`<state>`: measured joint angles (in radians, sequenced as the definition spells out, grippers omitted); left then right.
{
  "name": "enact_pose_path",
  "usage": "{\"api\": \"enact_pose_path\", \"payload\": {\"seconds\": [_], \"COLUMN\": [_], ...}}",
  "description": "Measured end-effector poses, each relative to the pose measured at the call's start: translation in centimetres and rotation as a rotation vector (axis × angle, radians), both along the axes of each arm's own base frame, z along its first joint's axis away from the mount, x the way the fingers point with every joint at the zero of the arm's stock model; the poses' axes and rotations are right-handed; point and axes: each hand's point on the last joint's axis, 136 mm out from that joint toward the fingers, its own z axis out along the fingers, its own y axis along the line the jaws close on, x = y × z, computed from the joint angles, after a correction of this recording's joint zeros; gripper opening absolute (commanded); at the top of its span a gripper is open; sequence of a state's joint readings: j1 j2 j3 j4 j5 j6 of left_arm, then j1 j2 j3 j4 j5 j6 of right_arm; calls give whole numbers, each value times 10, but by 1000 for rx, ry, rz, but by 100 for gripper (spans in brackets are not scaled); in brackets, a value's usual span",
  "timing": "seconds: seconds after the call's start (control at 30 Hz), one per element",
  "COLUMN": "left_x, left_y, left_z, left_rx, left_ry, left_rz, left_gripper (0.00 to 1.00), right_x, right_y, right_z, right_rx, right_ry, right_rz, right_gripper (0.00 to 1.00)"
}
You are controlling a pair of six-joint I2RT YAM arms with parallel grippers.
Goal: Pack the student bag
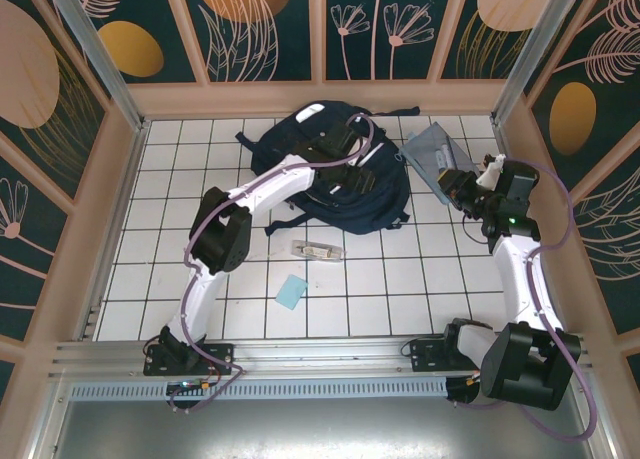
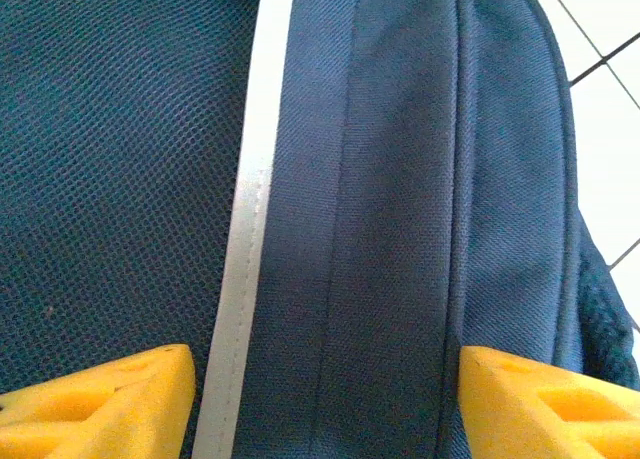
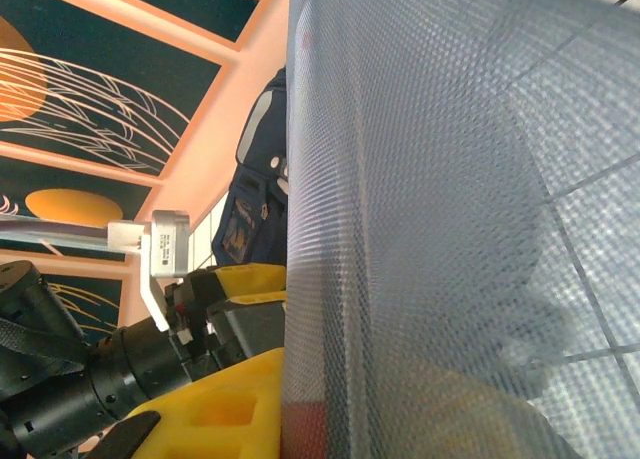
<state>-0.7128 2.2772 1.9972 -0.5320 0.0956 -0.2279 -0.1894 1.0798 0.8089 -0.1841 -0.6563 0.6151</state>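
Top external: The student bag point(image 1: 340, 174) is seen lying flat at the far middle of the tiled table point(image 1: 180, 279), dark straps spread toward the near side. The left arm is stretched over it, with the left gripper point(image 1: 347, 176) placed above the bag's middle. At the far right, a grey mesh pencil case point(image 1: 432, 157) is held tilted, clear of the tiles, by the right gripper point(image 1: 456, 189), just beside the bag's right edge. A small clear packet point(image 1: 316, 250) and a light blue card point(image 1: 292, 292) are noted on the tiles nearer the arm bases, well apart from the bag.

Left wrist: Navy fabric of the bag point(image 2: 400, 179) is seen close up, crossed by a white stripe point(image 2: 250, 229). The left gripper point(image 2: 325, 409) has its jaws held apart, the yellow fingers point(image 2: 100, 399) set either side of a seamed panel. Whether the tips are pressed into the cloth cannot be told.

Right wrist: The mesh of the pencil case point(image 3: 450, 179) is drawn across the frame, clamped in the closed jaws of the right gripper, one yellow finger point(image 3: 220, 409) visible at its near edge. The bag point(image 3: 255, 199) is glimpsed behind, by the wall.
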Motion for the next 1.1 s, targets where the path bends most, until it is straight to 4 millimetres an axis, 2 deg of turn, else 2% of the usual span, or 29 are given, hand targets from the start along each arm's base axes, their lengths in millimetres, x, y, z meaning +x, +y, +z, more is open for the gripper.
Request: {"api": "enact_pose_path", "payload": {"seconds": [0.27,0.33,0.37,0.4,0.47,0.53,0.7,0.87,0.97,1.1], "left_x": [-6,-7,-8,-9,-7,-7,-7,-1,6,19], "left_y": [-7,-6,-6,-5,-1,-1,0,-1,4,25], "left_z": [-13,-16,-18,-20,-22,-23,-21,3,31,80], "left_rx": [6,9,12,19,40,57,84,25,-57,-174], "left_ry": [30,38,41,43,30,18,4,20,30,21], "left_rz": [-21,-23,-23,-18,-2,5,16,9,24,69], "left_gripper": [73,71,66,55,30,1,0,0,0,0], "right_x": [-2,-3,-3,-3,-3,-3,-5,-7,-10,-15], "right_y": [1,1,1,2,2,2,4,5,5,3], "right_z": [6,6,6,6,6,6,10,9,11,18], "right_rx": [-1,-1,0,0,0,1,6,6,0,-18], "right_ry": [-17,-19,-19,-19,-19,-19,-29,-21,-19,-39], "right_rz": [4,5,6,6,7,7,20,24,21,4], "right_gripper": [0,0,0,0,0,0,0,0,0,0]}}
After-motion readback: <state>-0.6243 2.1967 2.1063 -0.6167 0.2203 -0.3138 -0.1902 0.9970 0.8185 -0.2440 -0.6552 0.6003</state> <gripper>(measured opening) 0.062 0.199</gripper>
